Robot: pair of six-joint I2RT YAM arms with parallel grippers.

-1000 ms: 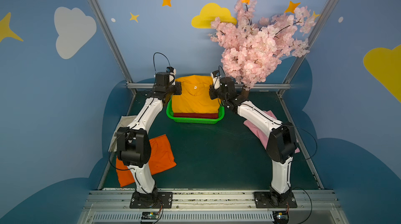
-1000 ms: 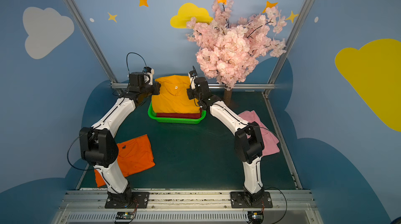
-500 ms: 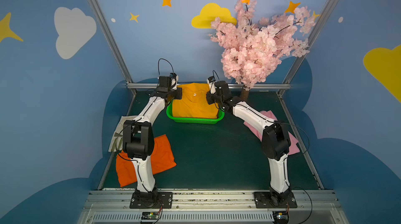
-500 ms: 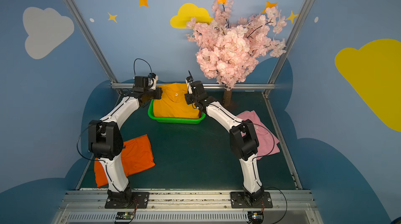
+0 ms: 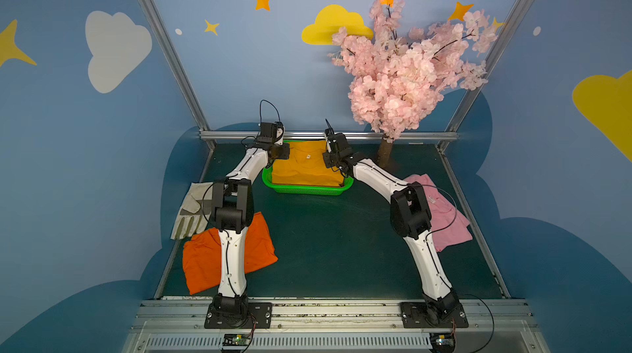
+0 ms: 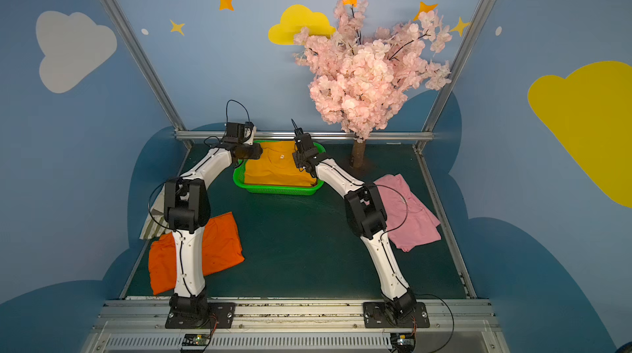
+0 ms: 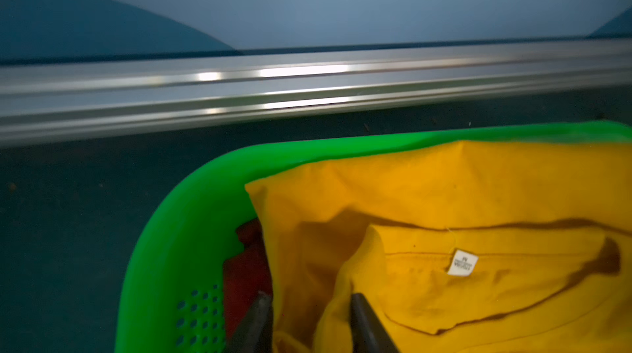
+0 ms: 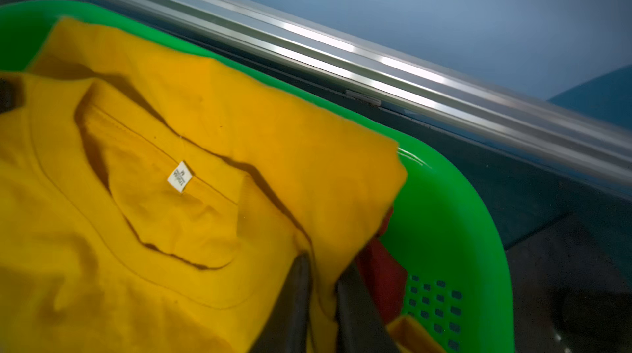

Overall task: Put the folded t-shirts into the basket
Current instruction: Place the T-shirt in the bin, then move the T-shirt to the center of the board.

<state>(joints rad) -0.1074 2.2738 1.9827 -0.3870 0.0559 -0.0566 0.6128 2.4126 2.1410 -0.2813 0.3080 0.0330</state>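
The golden yellow t-shirt (image 5: 306,166) (image 6: 278,170) lies in the green basket (image 5: 307,190) on top of the dark red t-shirt (image 7: 244,272), whose edge shows at both far corners. My left gripper (image 7: 309,296) stands open at the basket's far left corner, with loose yellow cloth between its fingers. At the far right corner my right gripper (image 8: 325,262) is slightly open, and a fold of the yellow shirt still sits in its narrow gap. The orange t-shirt (image 5: 201,262) lies front left. The pink t-shirt (image 5: 444,221) lies at the right.
A beige-and-grey work glove (image 5: 191,211) lies at the left edge, behind the orange shirt. A pink blossom tree (image 5: 403,84) stands at the back right, its trunk (image 5: 384,153) close to the basket. A metal rail (image 5: 342,135) runs just behind the basket.
Both arms have lowered the yellow t-shirt from above the basket down into it. Both grippers have gone from shut to parted jaws.
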